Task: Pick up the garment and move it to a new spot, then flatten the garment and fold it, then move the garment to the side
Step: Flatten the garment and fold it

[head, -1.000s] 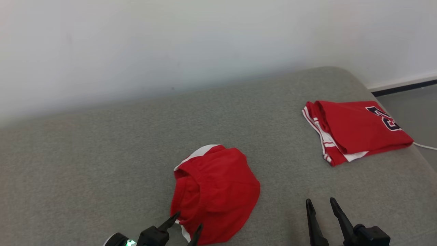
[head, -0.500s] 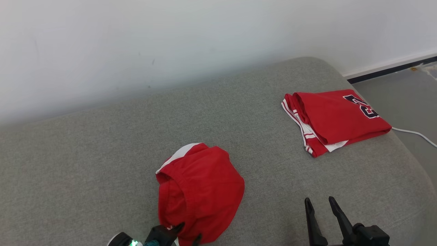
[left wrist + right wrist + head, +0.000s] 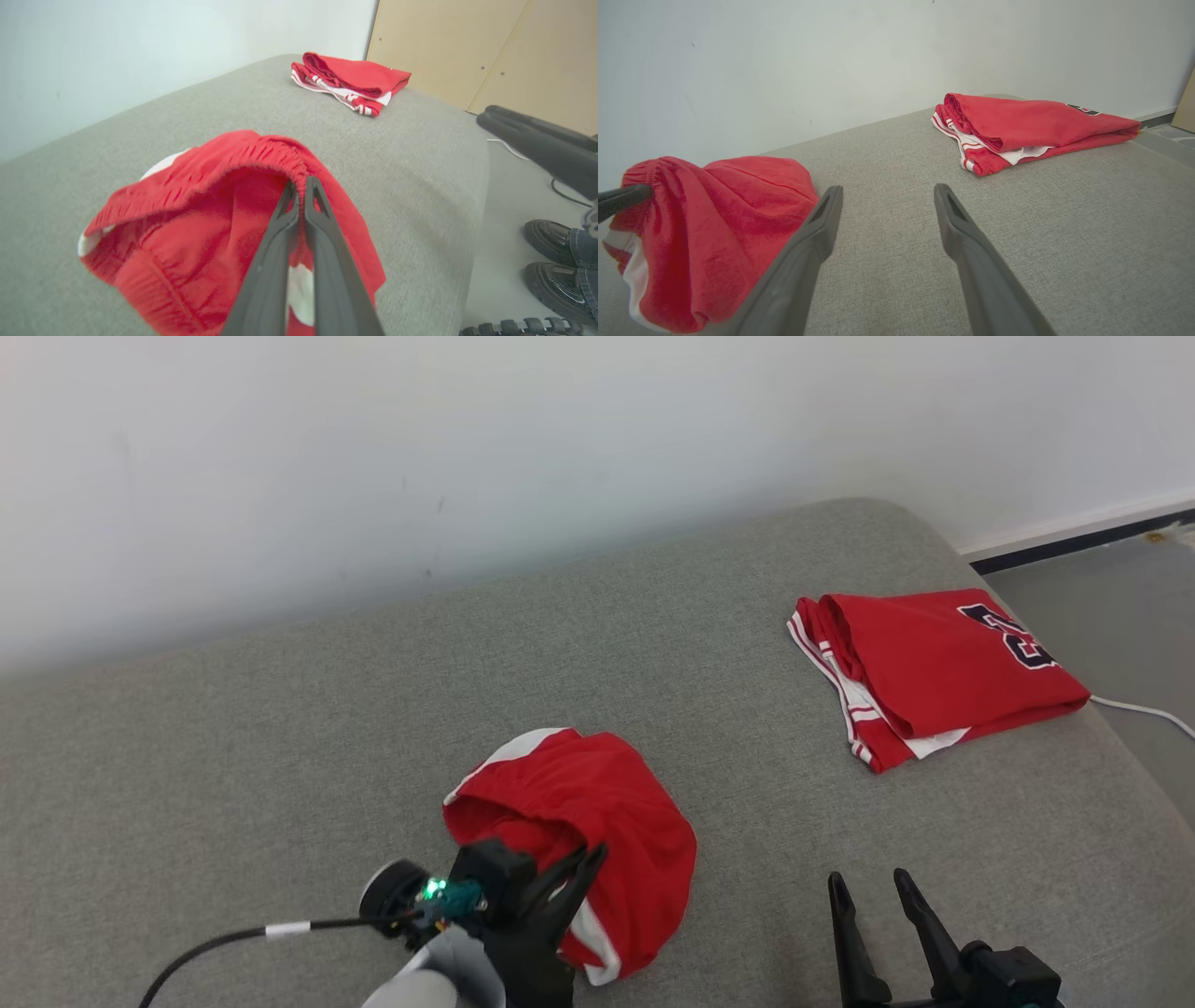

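The garment (image 3: 607, 812) is a crumpled red pair of shorts with white trim, lying near the front middle of the grey cushion (image 3: 280, 728). My left gripper (image 3: 590, 859) is shut on its elastic waistband, and the cloth bunches up around the fingertips. The left wrist view shows the two fingers pressed together on the waistband rim (image 3: 302, 184), with the garment (image 3: 187, 224) hanging below. My right gripper (image 3: 868, 887) stands open over bare cushion to the garment's right. In the right wrist view my right gripper (image 3: 887, 191) holds nothing and the garment (image 3: 714, 224) sits at the left.
A folded red jersey (image 3: 934, 663) with a dark number lies at the cushion's far right. A white wall runs behind. Floor with a white cable (image 3: 1144, 711) lies beyond the right edge. A person's black shoes (image 3: 556, 261) stand on the floor near a wooden panel (image 3: 467, 46).
My left gripper has closed on the garment's waistband and come up and forward, bunching the near side of the cloth. The head camera has shifted a little. The right gripper has stayed open.
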You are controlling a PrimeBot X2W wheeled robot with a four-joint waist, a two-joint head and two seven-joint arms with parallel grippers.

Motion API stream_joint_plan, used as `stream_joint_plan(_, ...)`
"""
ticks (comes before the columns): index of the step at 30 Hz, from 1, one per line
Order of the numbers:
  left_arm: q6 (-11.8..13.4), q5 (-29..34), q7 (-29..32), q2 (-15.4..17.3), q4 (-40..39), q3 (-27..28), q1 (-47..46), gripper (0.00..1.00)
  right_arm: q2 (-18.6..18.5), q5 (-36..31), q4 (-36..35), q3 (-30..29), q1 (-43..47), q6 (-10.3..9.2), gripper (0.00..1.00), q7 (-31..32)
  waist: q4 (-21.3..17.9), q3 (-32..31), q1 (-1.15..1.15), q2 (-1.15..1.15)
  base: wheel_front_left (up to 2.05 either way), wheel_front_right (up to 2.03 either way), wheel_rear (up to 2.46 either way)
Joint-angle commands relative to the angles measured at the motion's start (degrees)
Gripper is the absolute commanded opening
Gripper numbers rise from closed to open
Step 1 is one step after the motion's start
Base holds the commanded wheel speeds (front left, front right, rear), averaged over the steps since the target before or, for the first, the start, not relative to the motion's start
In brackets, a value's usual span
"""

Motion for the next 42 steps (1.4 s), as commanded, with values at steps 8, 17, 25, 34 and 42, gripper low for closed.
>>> stream_joint_plan(8, 0.1, -5.8, -1.0, -5.0, -5.4, -2.4, -14.1, 0.00, 0.1, 0.7, -0.4, 0.2, -0.4, -0.13, 1.00, -0.3, -0.1, 0.0, -0.01, 0.00, 0.00, 0.00, 0.00)
stream_joint_plan(17, 2.1, -9.9, -5.5, -10.8, -5.3, 2.6, -26.7, 0.00, 0.1, 1.0, -0.3, 0.8, -0.6, -0.13, 1.00, -0.3, -0.7, 0.4, -0.01, 0.00, 0.00, 0.00, 0.00)
stream_joint_plan(25, 10.9, -11.3, -1.6, -10.2, 0.5, 3.6, -25.7, 0.00, 0.1, 1.6, -0.3, 0.6, 0.0, -0.13, 1.00, -0.3, 0.5, 0.3, -0.01, 0.00, 0.00, 0.00, 0.00)
stream_joint_plan(34, 16.3, -16.6, 6.2, -4.9, 2.6, 5.4, -13.2, 0.00, 0.2, 1.6, -0.7, 0.3, 0.4, -0.13, 1.00, -0.3, 6.2, 1.1, -0.01, 0.00, 0.00, 0.00, 0.00)
stream_joint_plan(42, 18.8, -19.6, 8.4, -1.3, 0.6, 6.5, -5.7, 0.00, 0.1, 1.8, -1.0, 0.8, 0.0, -0.13, 1.00, -0.3, 9.8, 1.4, -0.01, 0.00, 0.00, 0.00, 0.00)
